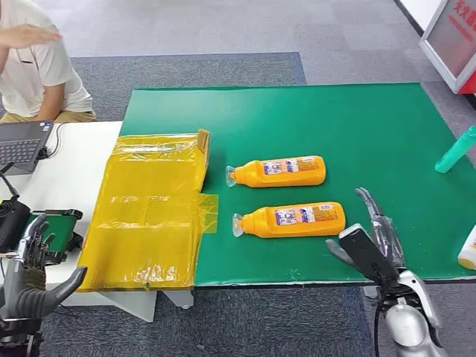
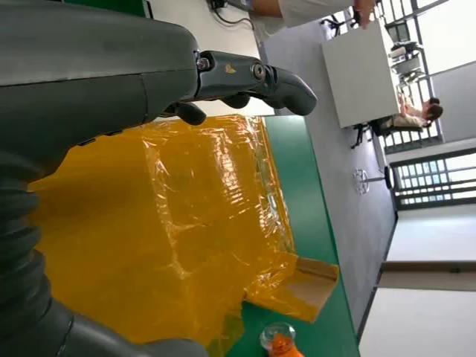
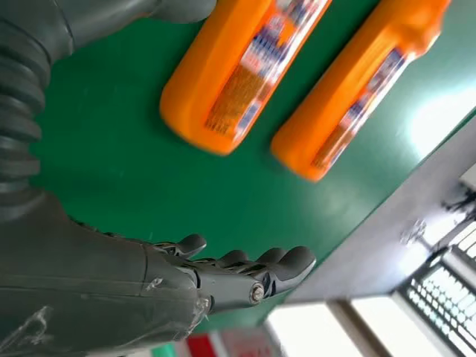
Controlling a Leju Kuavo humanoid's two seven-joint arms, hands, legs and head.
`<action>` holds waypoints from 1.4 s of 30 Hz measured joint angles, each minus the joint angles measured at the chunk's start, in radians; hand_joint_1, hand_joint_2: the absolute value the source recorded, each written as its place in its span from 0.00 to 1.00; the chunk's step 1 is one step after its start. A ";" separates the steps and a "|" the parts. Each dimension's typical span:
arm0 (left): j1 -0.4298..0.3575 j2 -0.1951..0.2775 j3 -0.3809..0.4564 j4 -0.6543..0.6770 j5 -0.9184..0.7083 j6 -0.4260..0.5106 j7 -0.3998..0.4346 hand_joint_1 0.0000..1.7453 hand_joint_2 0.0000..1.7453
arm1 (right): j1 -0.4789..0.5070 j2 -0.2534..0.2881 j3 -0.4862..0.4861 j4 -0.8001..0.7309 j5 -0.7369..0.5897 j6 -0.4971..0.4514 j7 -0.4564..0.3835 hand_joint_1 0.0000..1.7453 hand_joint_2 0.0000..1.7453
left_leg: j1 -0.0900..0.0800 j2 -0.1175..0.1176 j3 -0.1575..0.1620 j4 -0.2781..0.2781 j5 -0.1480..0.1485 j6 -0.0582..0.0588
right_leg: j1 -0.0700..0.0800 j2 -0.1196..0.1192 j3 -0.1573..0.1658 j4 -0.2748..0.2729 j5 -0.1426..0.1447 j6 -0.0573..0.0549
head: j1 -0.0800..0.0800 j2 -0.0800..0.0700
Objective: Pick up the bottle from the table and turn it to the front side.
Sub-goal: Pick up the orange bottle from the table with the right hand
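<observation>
Two orange bottles lie on their sides on the green table, caps pointing left. The nearer bottle lies close to the front edge; the farther bottle lies parallel behind it. My right hand hovers open just right of the nearer bottle's base, fingers spread, holding nothing. My left hand hangs open at the lower left, off the green table, near the yellow-wrapped box.
A teal bottle lies at the green table's right edge, and a white bottle shows at the far right. A laptop sits on the white table, with a seated person behind it. A dark device lies by my left hand.
</observation>
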 joint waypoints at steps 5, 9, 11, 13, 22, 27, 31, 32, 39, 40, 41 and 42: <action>-0.003 0.005 0.000 0.011 0.000 0.003 -0.011 0.00 1.00 | -0.006 0.000 -0.001 0.014 -0.052 0.018 -0.011 0.00 1.00 | 0.000 0.000 0.000 0.000 0.000 0.000 | 0.000 0.000 0.000 0.000 0.000 0.000 | 0.000 0.000; -0.007 0.006 -0.002 0.020 -0.001 0.004 -0.011 0.00 1.00 | -0.032 -0.006 0.011 0.031 0.151 -0.029 0.038 0.00 1.00 | 0.000 0.000 0.000 0.000 0.000 0.000 | 0.000 0.000 0.000 0.000 0.000 0.000 | 0.000 0.000; -0.013 0.006 -0.004 0.023 -0.005 0.003 -0.009 0.00 1.00 | -0.051 -0.011 0.030 0.042 0.282 -0.053 0.070 0.00 1.00 | 0.000 0.000 0.000 0.000 0.000 0.000 | 0.000 0.000 0.000 0.000 0.000 0.000 | 0.000 0.000; -0.020 0.006 -0.008 0.027 -0.007 0.003 -0.005 0.00 1.00 | -0.072 -0.014 0.053 0.054 0.375 -0.059 0.094 0.00 1.00 | 0.000 0.000 0.000 0.000 0.000 0.000 | 0.000 0.000 0.000 0.000 0.000 0.000 | 0.000 0.000; -0.047 0.011 -0.034 0.048 -0.007 0.012 0.005 0.00 1.00 | -0.184 -0.025 0.169 0.159 0.615 -0.051 0.150 0.00 1.00 | 0.000 0.000 0.000 0.000 0.001 0.000 | 0.000 0.000 0.000 0.000 0.001 0.000 | 0.000 0.000; -0.054 0.015 -0.048 0.056 -0.005 0.018 0.007 0.00 1.00 | -0.235 -0.027 0.222 0.213 0.680 -0.042 0.166 0.00 1.00 | 0.000 0.000 0.000 0.000 0.001 0.000 | 0.000 0.000 0.000 0.000 0.001 0.000 | 0.000 0.000; -0.056 0.016 -0.053 0.060 -0.003 0.019 0.007 0.00 1.00 | -0.258 -0.028 0.250 0.241 0.700 -0.039 0.171 0.00 1.00 | 0.000 0.000 0.000 0.000 0.001 0.000 | 0.000 0.000 0.000 0.000 0.000 0.000 | 0.000 0.000; -0.056 0.017 -0.053 0.061 -0.003 0.019 0.007 0.00 1.00 | -0.261 -0.028 0.253 0.246 0.702 -0.039 0.172 0.00 1.00 | 0.000 0.000 0.000 0.000 0.001 0.000 | 0.000 0.000 0.000 0.000 0.000 0.000 | 0.000 0.000; -0.057 0.021 -0.053 0.066 0.003 0.022 0.007 0.00 1.00 | -0.289 -0.033 0.289 0.274 0.759 -0.031 0.180 0.00 1.00 | 0.000 0.000 0.000 0.000 0.001 0.000 | 0.000 0.000 0.000 0.000 0.000 0.000 | 0.000 0.000; -0.057 0.022 -0.053 0.066 0.003 0.024 0.006 0.00 1.00 | -0.295 -0.034 0.297 0.279 0.773 -0.021 0.187 0.00 1.00 | 0.000 0.000 0.000 0.000 0.001 0.000 | 0.000 0.000 0.000 0.000 0.001 0.000 | 0.000 0.000; -0.057 0.023 -0.053 0.066 0.004 0.026 0.006 0.00 1.00 | -0.303 -0.035 0.305 0.284 0.782 -0.006 0.199 0.00 1.00 | 0.000 0.000 0.000 0.000 0.001 0.000 | 0.000 0.000 0.000 0.000 0.001 0.000 | 0.000 0.000; -0.057 0.023 -0.053 0.066 0.004 0.028 0.005 0.00 1.00 | -0.311 -0.037 0.312 0.289 0.787 0.015 0.211 0.00 1.00 | 0.000 0.000 0.000 0.000 0.001 0.000 | 0.000 0.000 0.000 0.000 0.001 0.000 | 0.000 0.000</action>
